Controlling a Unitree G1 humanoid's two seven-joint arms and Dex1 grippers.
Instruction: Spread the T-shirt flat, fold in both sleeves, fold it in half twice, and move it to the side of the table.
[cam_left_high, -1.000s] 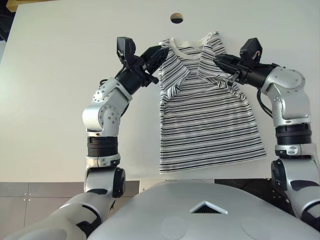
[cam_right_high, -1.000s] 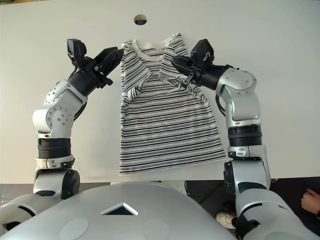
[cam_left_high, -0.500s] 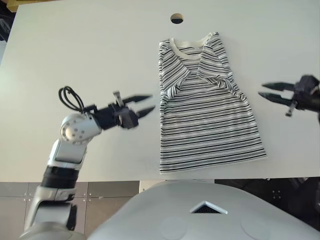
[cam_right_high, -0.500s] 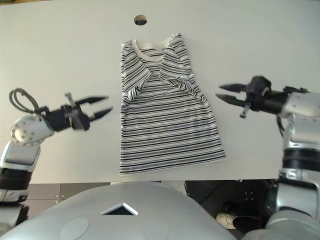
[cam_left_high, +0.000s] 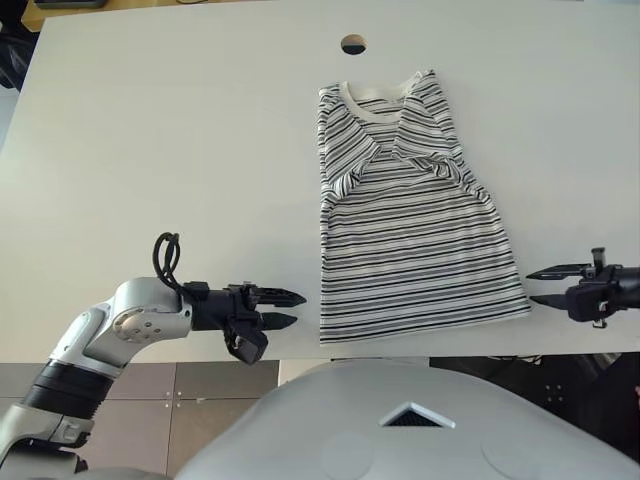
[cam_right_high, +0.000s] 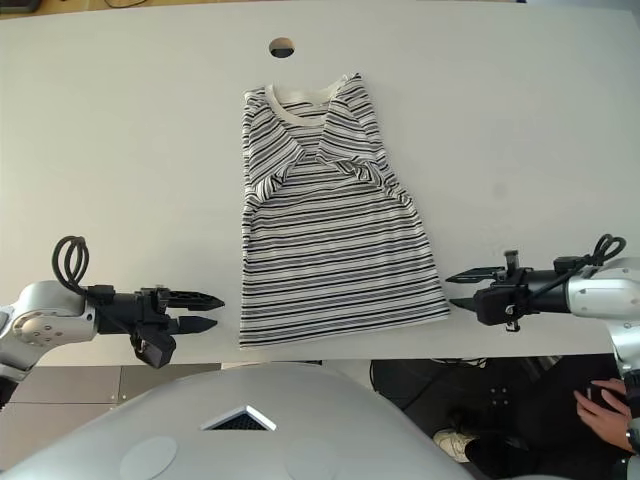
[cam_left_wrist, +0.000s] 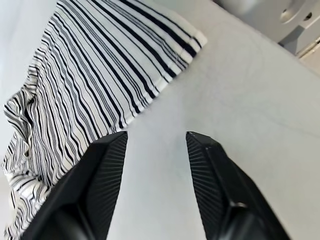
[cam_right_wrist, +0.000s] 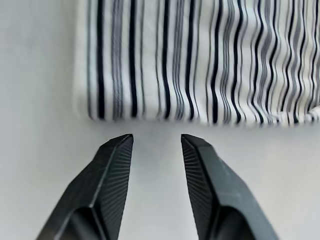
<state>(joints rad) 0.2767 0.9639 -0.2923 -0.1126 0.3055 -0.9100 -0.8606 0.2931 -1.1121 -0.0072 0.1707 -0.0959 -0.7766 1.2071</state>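
T-shirt (cam_left_high: 410, 220) is lying flat on the white surface (cam_left_high: 180, 150), both sleeves folded in, its collar pointing toward a round hole (cam_left_high: 352, 44) near the far edge. The left gripper (cam_left_high: 298, 308) is hovering just beside the hem's left corner, its jaws standing apart and holding nothing. The right gripper (cam_left_high: 530, 286) is hovering beside the hem's right corner, jaws likewise apart.

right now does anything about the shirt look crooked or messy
Yes: on the T-shirt, the folded-in sleeves bunch in wrinkles across the chest, and the right edge flares toward the hem, so the outline is uneven.
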